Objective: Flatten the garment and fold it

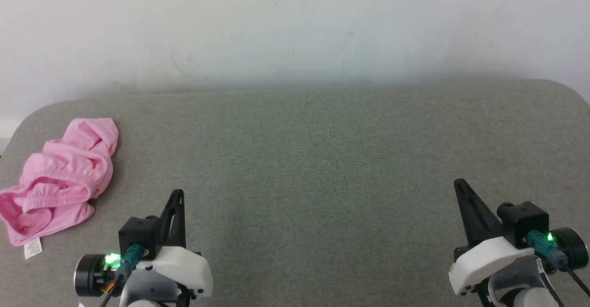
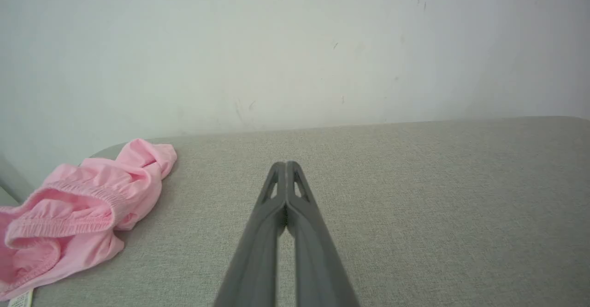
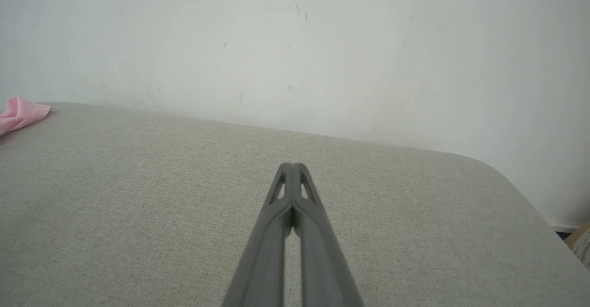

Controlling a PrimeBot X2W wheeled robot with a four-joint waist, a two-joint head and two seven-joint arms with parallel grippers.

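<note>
The light-pink garment point(image 1: 60, 178) lies crumpled in a heap near the left edge of the grey fabric table point(image 1: 313, 159), its small white label point(image 1: 32, 248) poking out at the near side. In the left wrist view the garment point(image 2: 78, 219) sits at the lower left. A corner of the garment point(image 3: 20, 112) peeks in at the far left of the right wrist view. My left gripper point(image 1: 177, 194) is shut and empty, just right of the heap and apart from it. My right gripper point(image 1: 458, 185) is shut and empty, far across the table.
A pale wall point(image 1: 295, 30) rises behind the table's far edge. The table has rounded corners point(image 3: 502, 173). Bare grey surface stretches between the two grippers and to the right.
</note>
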